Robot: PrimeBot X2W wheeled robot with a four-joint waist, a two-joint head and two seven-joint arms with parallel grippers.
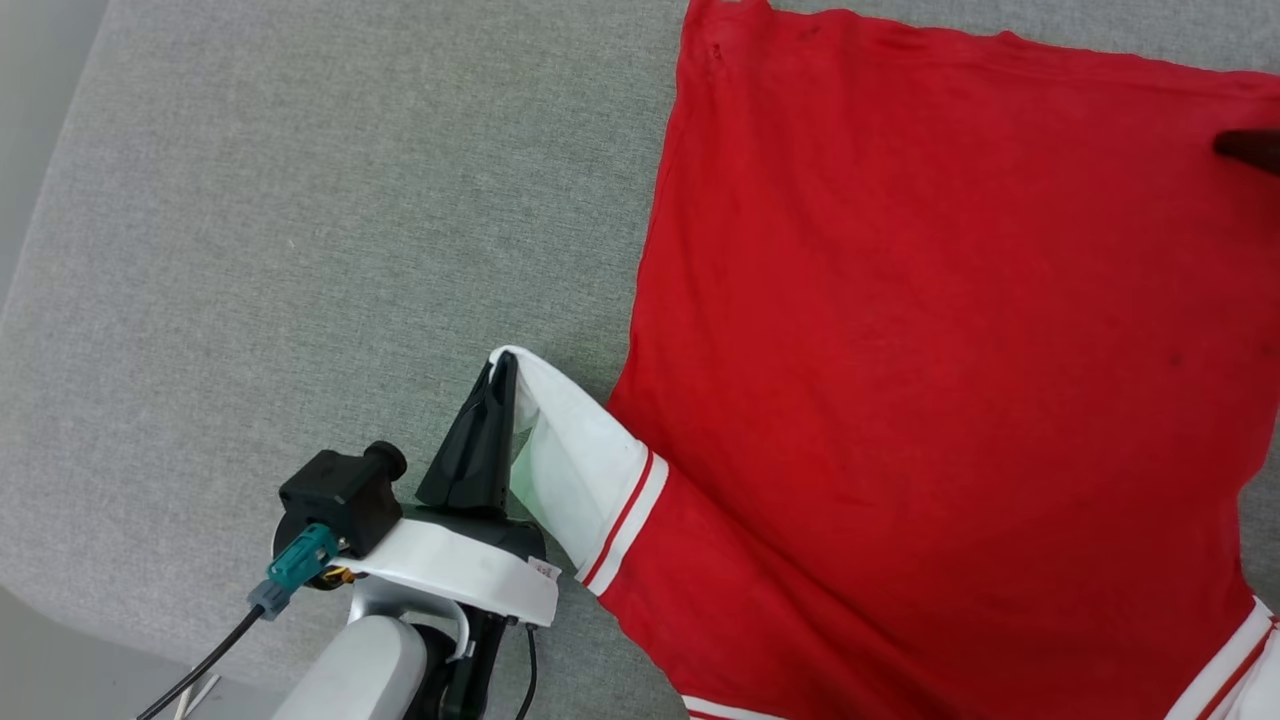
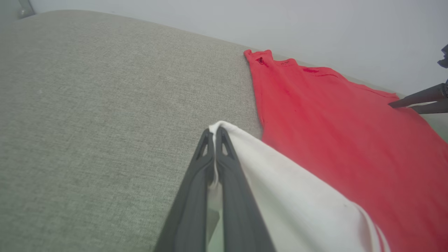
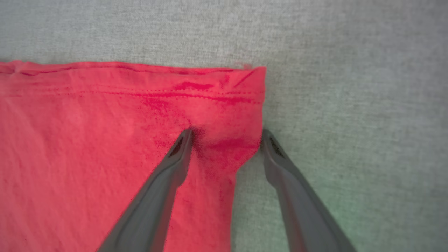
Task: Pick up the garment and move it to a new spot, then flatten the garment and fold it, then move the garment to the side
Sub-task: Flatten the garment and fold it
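Note:
The garment point(image 1: 900, 300), bright red, lies spread flat over the right half of the grey cushioned surface. Its white sleeve point(image 1: 575, 450) with red-and-white stripe trim is pulled out toward the lower left. My left gripper point(image 1: 500, 368) is shut on the sleeve's end; in the left wrist view the left gripper point(image 2: 213, 131) pinches the white sleeve point(image 2: 280, 196) between its tips. My right gripper point(image 3: 226, 134) is open at the garment's point(image 3: 87, 140) hemmed far right corner. One of its fingers rests on the red cloth, the other on grey fabric just past the edge. The right gripper point(image 1: 1250, 150) shows dark at the right border.
The grey fabric surface point(image 1: 300, 250) stretches bare to the left of the garment and ends at a rounded edge along the left and lower left. A pale wall point(image 2: 315, 24) rises behind it. A second white sleeve point(image 1: 1262, 665) lies at the lower right corner.

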